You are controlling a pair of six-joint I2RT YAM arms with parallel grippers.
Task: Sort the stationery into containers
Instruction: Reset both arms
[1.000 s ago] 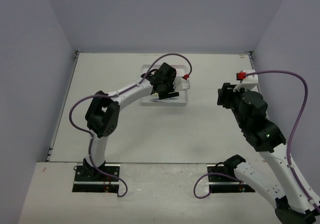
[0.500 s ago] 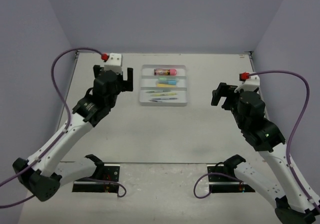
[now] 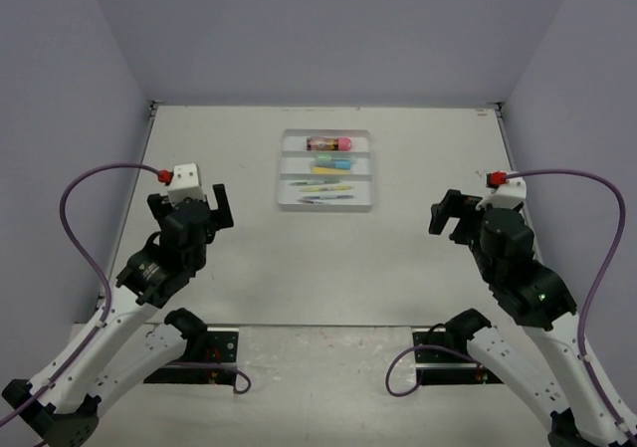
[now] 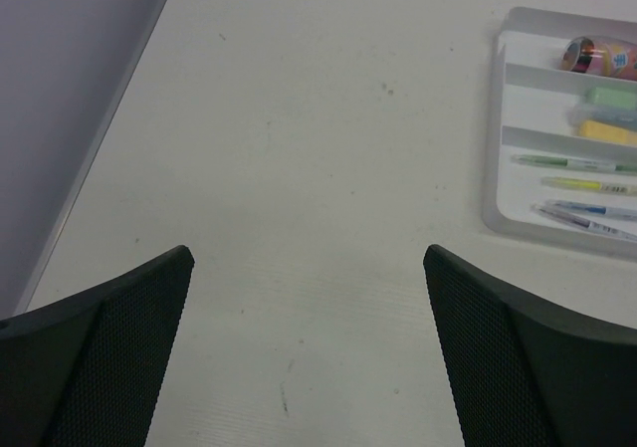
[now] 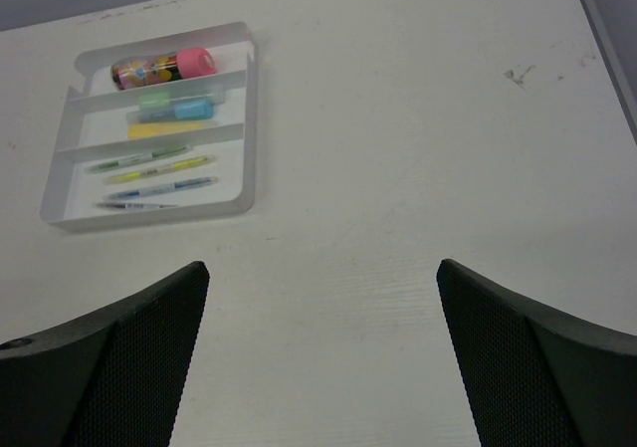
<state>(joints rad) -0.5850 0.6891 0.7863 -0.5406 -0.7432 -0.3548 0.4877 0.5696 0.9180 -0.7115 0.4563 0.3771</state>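
Observation:
The white three-compartment tray sits at the table's far middle. Its far compartment holds the pink tube, the middle one the highlighters, and the near one several thin pens. My left gripper is open and empty, well to the left of the tray and nearer. My right gripper is open and empty, to the tray's right. The left wrist view shows the open left gripper over bare table, with the tray at upper right. In the right wrist view, the tray lies beyond the open right gripper.
Purple-grey walls enclose the table on the left, back and right. The left wall's base runs close beside my left gripper. Both arm bases stand on black plates at the near edge.

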